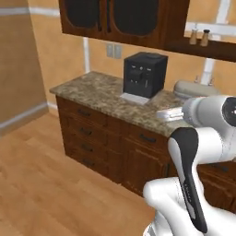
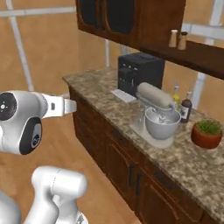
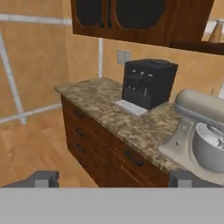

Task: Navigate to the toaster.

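Ahead, granite counter (image 2: 109, 114), coffee machine (image 1: 144, 73), wood floor (image 1: 41, 179)

Tan walls (image 1: 27, 55), wood floor (image 1: 41, 184), dark cabinets (image 1: 92, 138) under granite counter (image 1: 97, 90).

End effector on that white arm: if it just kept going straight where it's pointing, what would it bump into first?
Probably the granite counter in front of the black coffee machine, which sits near the hand view's centre. The end effector looks open; depth is hard to judge.

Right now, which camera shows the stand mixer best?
The right base view: the whole stand mixer shows, head, bowl and base. The hand view cuts it at the frame edge; the left base view shows just its head behind the arm.
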{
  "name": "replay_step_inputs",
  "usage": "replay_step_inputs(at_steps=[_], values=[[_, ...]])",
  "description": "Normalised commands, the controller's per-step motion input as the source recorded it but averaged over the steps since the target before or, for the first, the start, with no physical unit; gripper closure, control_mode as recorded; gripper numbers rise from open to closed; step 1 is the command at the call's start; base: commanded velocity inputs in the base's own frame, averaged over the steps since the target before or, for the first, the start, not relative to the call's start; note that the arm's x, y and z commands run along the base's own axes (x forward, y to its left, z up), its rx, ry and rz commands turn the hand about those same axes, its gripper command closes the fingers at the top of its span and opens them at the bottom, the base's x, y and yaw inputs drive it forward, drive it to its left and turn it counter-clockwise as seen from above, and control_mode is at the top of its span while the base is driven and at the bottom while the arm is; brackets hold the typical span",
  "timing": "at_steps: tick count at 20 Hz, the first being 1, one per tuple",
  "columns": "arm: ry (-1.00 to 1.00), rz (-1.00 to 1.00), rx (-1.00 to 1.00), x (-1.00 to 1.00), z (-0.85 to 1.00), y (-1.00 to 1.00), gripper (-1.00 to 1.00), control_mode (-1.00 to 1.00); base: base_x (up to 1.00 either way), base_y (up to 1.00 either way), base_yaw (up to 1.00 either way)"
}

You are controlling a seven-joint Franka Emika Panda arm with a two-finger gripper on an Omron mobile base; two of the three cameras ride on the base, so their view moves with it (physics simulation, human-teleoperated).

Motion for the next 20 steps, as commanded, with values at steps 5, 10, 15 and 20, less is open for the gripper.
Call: replay_step_inputs(at_steps=[5, 10, 15, 20], values=[[0.0, 0.0, 0.0, 0.0, 0.0, 0.0, -1.0, 1.0, 0.0, -0.08, 1.0], [0.0, 0.0, 0.0, 0.0, 0.0, 0.0, -1.0, 1.0, 0.0, -0.09, 1.0], [0.0, 0.0, 0.0, 0.0, 0.0, 0.0, -1.0, 1.0, 0.0, -0.1, 1.0], [0.0, 0.0, 0.0, 0.0, 0.0, 0.0, -1.0, 1.0, 0.0, -0.1, 1.0]])
